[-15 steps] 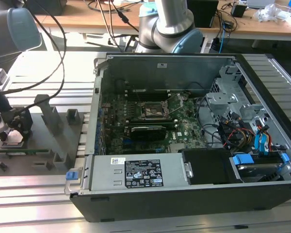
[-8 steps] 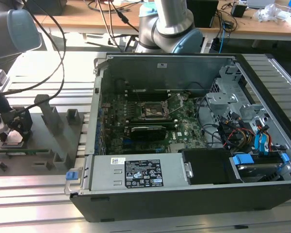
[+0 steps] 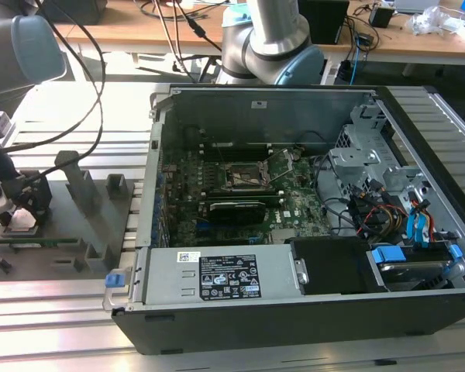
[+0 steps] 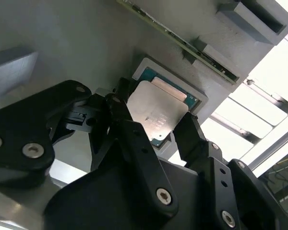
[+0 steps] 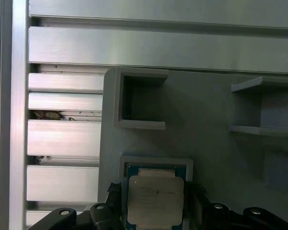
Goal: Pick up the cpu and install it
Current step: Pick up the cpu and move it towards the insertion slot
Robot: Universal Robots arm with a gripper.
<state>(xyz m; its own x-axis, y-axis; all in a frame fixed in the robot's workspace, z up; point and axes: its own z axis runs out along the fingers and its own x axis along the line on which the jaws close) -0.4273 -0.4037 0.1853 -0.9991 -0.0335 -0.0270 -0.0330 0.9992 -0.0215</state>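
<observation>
While cpu (image 5: pixel 156 199) sits in pocket by holder (image 5: pixel 211 120) edge, I'm at pick step.
Gripper (image 4: pixel 153 115) spread astride it, not pinching; closing prob. needs square align.

Wooden desk (image 3: pixel 101 32) behind slatted table (image 3: pixel 54 325)

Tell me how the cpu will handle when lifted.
Probably stiff: the cpu is a flat plate with a metal top. Likely light, being thin. Its shiny top looks slippery, and its pocket in the grey holder leaves only thin edges to grip.

Black pincer (image 4: pixel 156 115) with silver screws (image 4: pixel 163 194) (arm (image 3: pixel 273 27) grey, blue-capped).
</observation>
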